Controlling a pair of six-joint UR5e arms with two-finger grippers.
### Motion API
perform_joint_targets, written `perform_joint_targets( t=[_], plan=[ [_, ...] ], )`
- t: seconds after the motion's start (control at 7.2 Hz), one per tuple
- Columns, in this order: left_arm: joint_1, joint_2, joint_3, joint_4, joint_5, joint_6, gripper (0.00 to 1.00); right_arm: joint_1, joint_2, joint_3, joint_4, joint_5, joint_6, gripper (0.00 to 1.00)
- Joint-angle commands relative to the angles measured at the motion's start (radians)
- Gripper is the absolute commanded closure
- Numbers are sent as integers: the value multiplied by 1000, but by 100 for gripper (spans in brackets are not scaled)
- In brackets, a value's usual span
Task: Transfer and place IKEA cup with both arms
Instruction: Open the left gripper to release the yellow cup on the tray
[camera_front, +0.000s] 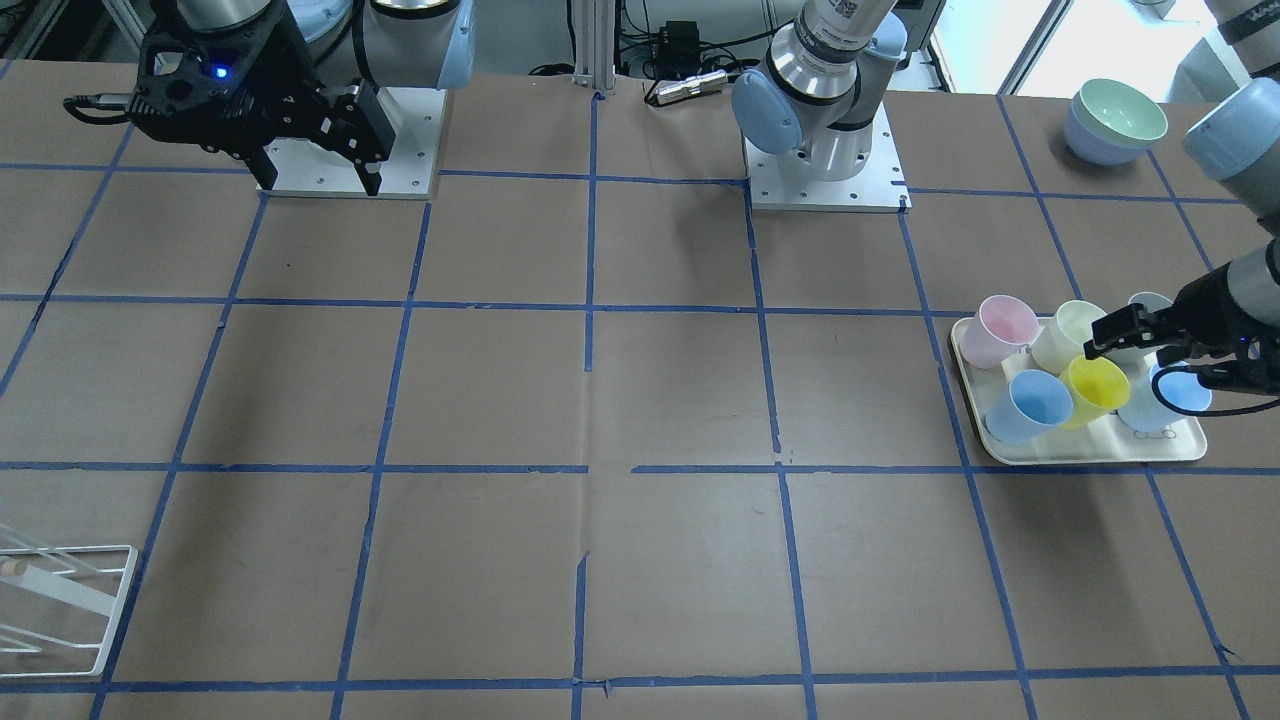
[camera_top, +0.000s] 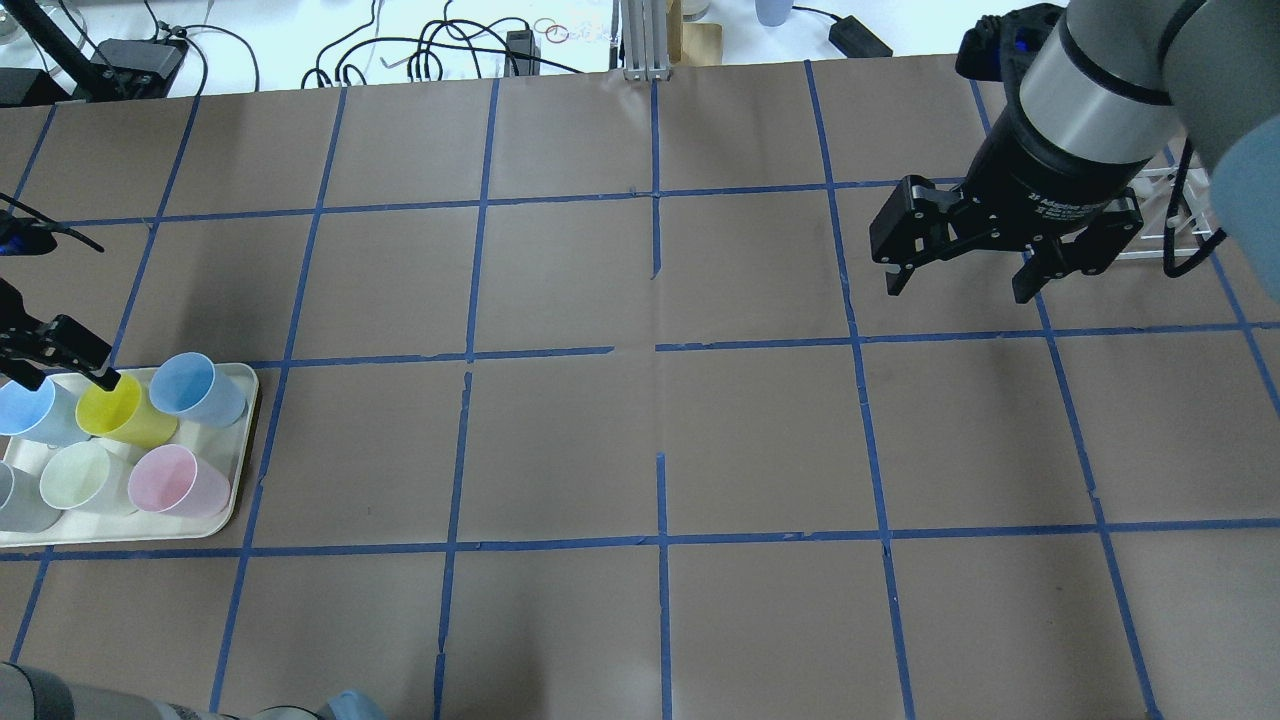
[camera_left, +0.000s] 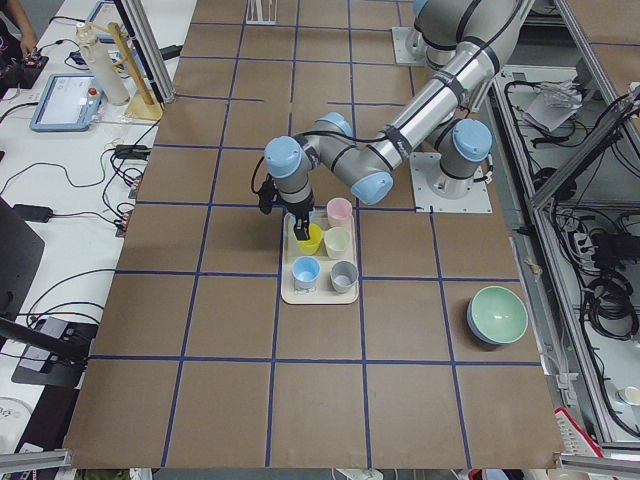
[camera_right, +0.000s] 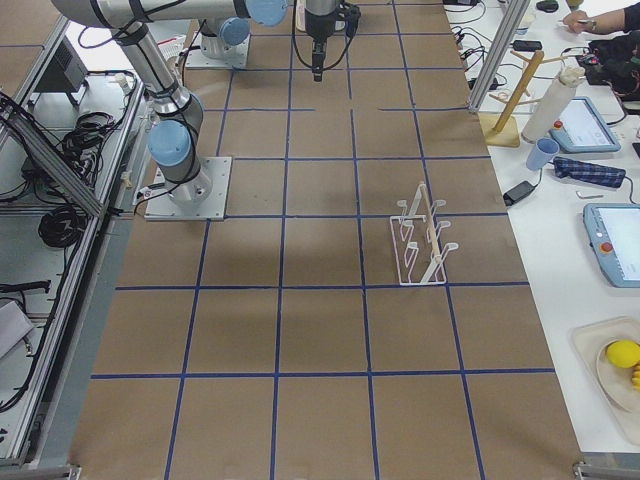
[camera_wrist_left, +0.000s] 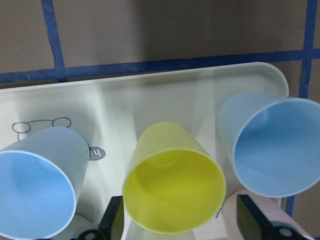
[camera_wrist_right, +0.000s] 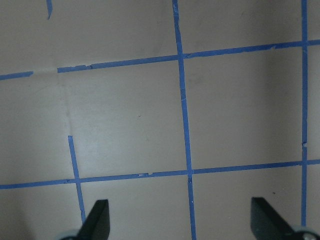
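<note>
Brown bench (camera_top: 640, 440): lime cup (camera_top: 122, 412) sits crowded on the tray (camera_top: 235, 490); left gripper (camera_wrist_left: 180, 222) spread above it could knock neighbouring cups; right gripper (camera_top: 960, 265) hangs open.

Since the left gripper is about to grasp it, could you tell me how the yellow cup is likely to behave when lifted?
The yellow cup looks empty and thin-walled, so probably light and slightly flexible. Its smooth tapered sides may slip in the left gripper. Blue cups stand close on the tray, so a nudge could tip one.

Lime-yellow cup (camera_wrist_left: 172, 187), light-blue cups (camera_wrist_left: 272, 145), cream tray (camera_wrist_left: 150, 100), blue-gridded brown table (camera_top: 760, 440).
</note>
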Motion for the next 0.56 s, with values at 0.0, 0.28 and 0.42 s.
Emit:
perform_joint_targets(
  t=[0.0,0.28,0.42],
  plan=[
    [-33,102,90,-235,-29,-113,0,4,2,2,-2,-2,-5,0],
    [-112,215,96,-359,-29,-279,2,-9,-5,2,7,-2,1,0],
    [-197,254,100,-377,-51,-439,2,-12,-7,2,-1,-4,1,0]
  ],
)
